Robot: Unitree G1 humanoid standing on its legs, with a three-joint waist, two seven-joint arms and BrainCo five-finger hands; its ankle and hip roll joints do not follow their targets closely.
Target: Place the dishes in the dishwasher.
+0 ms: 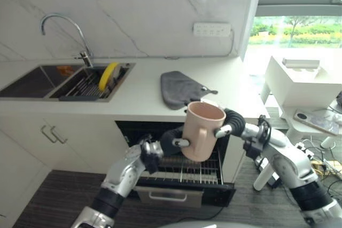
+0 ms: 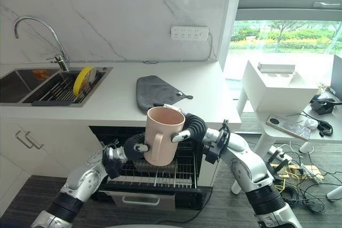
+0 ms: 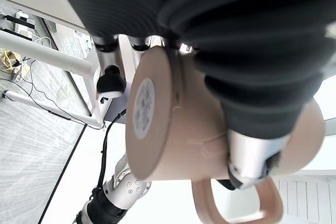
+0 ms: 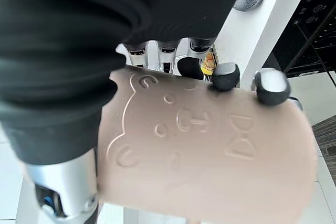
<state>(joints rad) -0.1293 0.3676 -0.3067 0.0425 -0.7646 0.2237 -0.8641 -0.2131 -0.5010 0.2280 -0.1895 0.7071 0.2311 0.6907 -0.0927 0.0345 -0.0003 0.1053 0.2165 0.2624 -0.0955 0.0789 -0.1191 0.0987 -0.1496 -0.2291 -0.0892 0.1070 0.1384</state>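
A pink mug (image 1: 202, 132) hangs upright in the air over the open dishwasher's pulled-out rack (image 1: 184, 172). Only my left hand holds it. My left hand (image 1: 170, 141) comes from the lower left and wraps the mug's lower side by the handle. From the right, my right hand (image 1: 233, 123) has its fingers spread open round the upper wall. In the left wrist view the mug (image 3: 178, 129) shows its base and handle, with a finger (image 3: 252, 156) across it. The right wrist view shows the embossed mug (image 4: 210, 145) with fingertips (image 4: 226, 75) over it.
A white counter (image 1: 144, 97) runs above the dishwasher, with a grey cloth (image 1: 179, 88) on it. At the left is a sink (image 1: 32, 81) holding a yellow plate (image 1: 108, 76) in a rack. A white side table (image 1: 299, 81) stands to the right.
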